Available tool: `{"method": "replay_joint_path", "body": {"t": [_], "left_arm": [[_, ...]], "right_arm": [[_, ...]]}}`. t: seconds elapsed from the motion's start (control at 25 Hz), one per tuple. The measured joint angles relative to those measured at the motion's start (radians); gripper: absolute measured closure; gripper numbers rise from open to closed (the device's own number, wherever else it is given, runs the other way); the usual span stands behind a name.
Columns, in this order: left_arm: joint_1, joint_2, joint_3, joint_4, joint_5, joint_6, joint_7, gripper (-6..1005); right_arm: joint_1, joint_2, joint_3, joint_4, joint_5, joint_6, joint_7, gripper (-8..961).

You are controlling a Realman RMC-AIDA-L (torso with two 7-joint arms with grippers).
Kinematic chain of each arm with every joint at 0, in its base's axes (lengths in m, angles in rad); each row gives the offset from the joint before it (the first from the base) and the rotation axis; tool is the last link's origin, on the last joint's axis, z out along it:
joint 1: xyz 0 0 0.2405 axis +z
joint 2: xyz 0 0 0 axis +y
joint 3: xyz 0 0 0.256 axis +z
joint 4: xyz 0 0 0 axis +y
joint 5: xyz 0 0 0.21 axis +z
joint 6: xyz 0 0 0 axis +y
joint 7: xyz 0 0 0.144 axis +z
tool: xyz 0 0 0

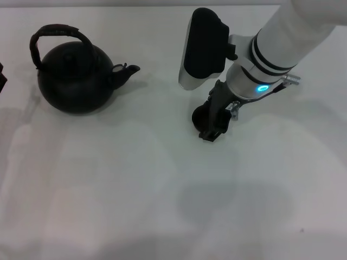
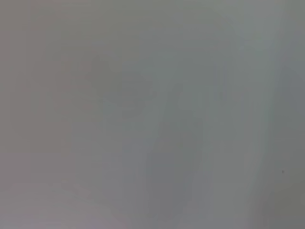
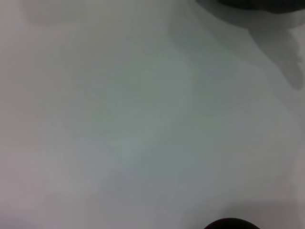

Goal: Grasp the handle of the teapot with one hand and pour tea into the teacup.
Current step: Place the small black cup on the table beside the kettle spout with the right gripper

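Observation:
The black teapot (image 1: 76,78) stands at the far left of the white table, its spout (image 1: 127,70) pointing right. Its dark wrapped handle (image 1: 57,32) arches upright over the lid. The small black teacup (image 1: 199,116) sits near the middle, mostly hidden behind my right gripper (image 1: 213,130), which reaches down right against it. In the right wrist view the cup's rim (image 3: 232,224) shows at one edge and the teapot's base (image 3: 257,4) at the opposite edge. Of my left arm only a dark sliver (image 1: 1,76) shows at the table's left edge, beside the teapot.
The white table (image 1: 135,189) stretches bare in front of the teapot and cup. My right arm (image 1: 282,43) comes in from the upper right above the cup. The left wrist view shows only plain table surface (image 2: 152,114).

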Motion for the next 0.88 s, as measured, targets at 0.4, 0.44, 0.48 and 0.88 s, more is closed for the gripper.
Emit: {"method": "replay_joint_path", "body": {"t": [0.4, 0.44, 0.48, 0.88], "left_arm": [[0.000, 0.000, 0.000, 0.000, 0.001, 0.000, 0.000, 153], [0.000, 0.000, 0.000, 0.000, 0.002, 0.000, 0.000, 153], [0.000, 0.000, 0.000, 0.000, 0.002, 0.000, 0.000, 153], [-0.002, 0.002, 0.000, 0.000, 0.001, 0.000, 0.000, 153]], "right_arm": [[-0.009, 0.000, -0.014, -0.004, 0.003, 0.003, 0.000, 152], [-0.009, 0.000, -0.013, -0.004, 0.004, 0.004, 0.000, 143], [-0.009, 0.000, -0.013, -0.004, 0.004, 0.004, 0.000, 135], [-0.021, 0.000, 0.004, -0.016, 0.028, 0.022, -0.001, 112]]}}
